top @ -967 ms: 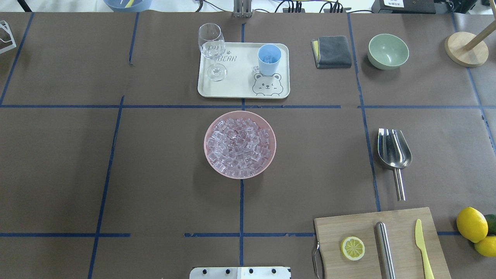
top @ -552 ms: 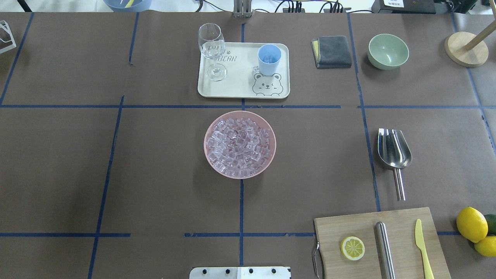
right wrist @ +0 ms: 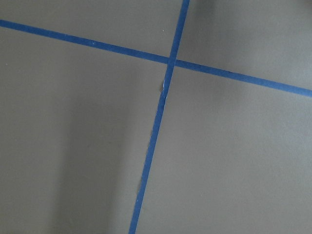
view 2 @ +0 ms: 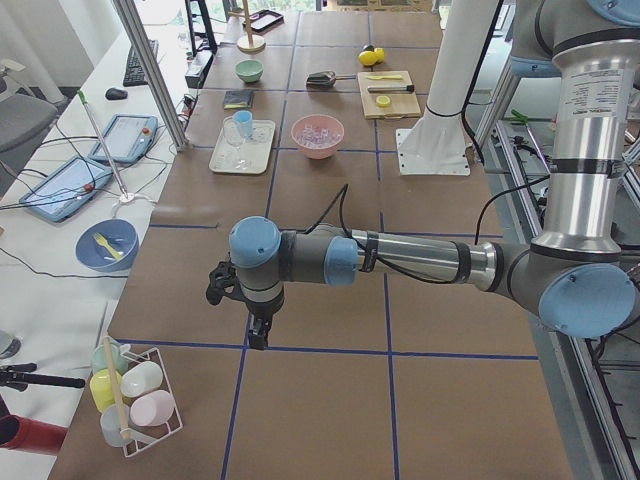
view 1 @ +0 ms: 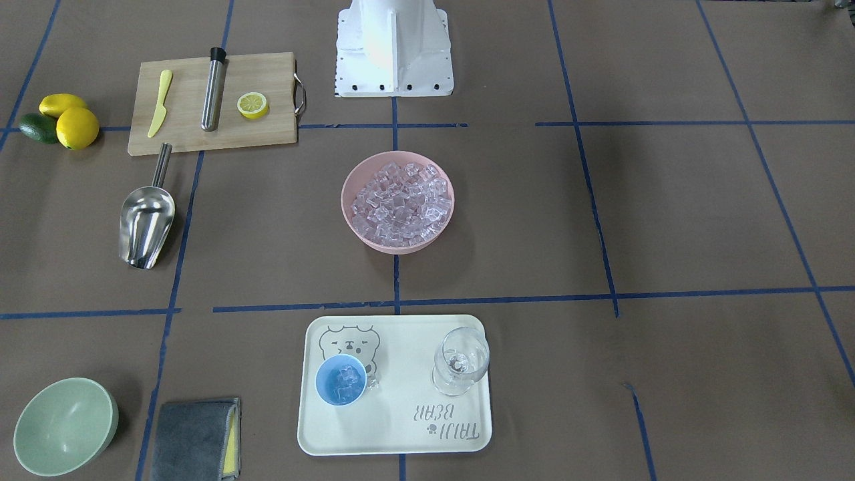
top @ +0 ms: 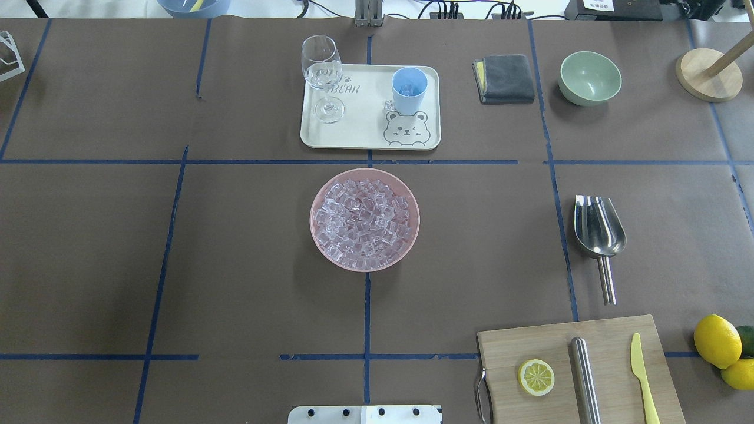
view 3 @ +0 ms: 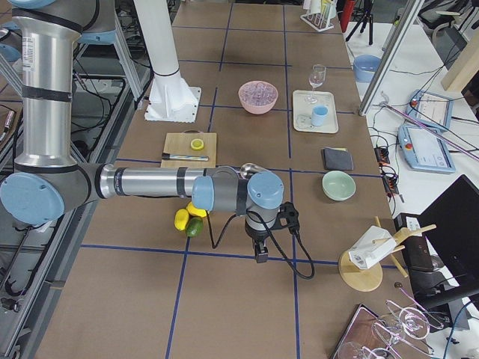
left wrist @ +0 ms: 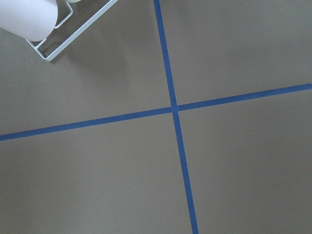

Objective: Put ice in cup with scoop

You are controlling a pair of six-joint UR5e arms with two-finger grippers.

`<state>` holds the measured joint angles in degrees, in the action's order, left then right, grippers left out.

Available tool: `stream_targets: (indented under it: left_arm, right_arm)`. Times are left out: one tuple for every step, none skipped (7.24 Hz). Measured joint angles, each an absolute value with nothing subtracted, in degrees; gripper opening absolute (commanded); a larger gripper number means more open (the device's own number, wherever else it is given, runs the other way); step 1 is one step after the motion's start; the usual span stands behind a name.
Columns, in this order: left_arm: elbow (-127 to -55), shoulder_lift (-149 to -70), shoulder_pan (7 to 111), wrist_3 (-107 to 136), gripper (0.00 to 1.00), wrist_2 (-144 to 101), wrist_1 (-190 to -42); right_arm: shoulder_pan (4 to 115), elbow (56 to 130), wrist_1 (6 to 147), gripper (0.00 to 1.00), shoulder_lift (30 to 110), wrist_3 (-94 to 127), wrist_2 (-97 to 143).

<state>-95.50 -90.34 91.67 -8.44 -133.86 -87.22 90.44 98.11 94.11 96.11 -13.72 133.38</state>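
Tally of the table's things
One scoop (top: 599,232), several cups (top: 407,100), one wine glass (top: 321,70), one tray (top: 359,128), one pink bowl (top: 313,222), one green bowl (top: 589,78), two whole lemons (top: 717,341); ice cubes (top: 362,221) beyond counting.

Silver tube arms (view 2: 420,258) with light-blue joint caps and looping black cables; left gripper (view 2: 257,341) and right gripper (view 3: 260,256) black; white pedestal (view 1: 394,47) with dark bolts
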Motion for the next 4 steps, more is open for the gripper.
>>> stream_targets:
  left_arm:
    - [-95.5, -90.1, 91.7, -8.4, 1.0, -133.9, -87.1]
    - [-95.4, -89.9, 91.7, -8.4, 1.0, -133.9, -87.0]
    - [-95.1, -89.9, 91.6, -8.4, 1.0, -133.9, -87.0]
    - [-94.9, -89.8, 91.6, -8.4, 1.0, -133.9, -87.0]
  right_arm:
    - [90.5, 98.1, 93.9, 1.0, 96.9, -13.8, 133.1]
    - [90.5, 98.2, 93.8, 1.0, 97.6, -13.8, 132.8]
    - [90.5, 98.2, 93.7, 1.0, 97.9, -13.8, 132.5]
    - [90.5, 98.2, 93.7, 1.0, 98.1, -13.7, 132.4]
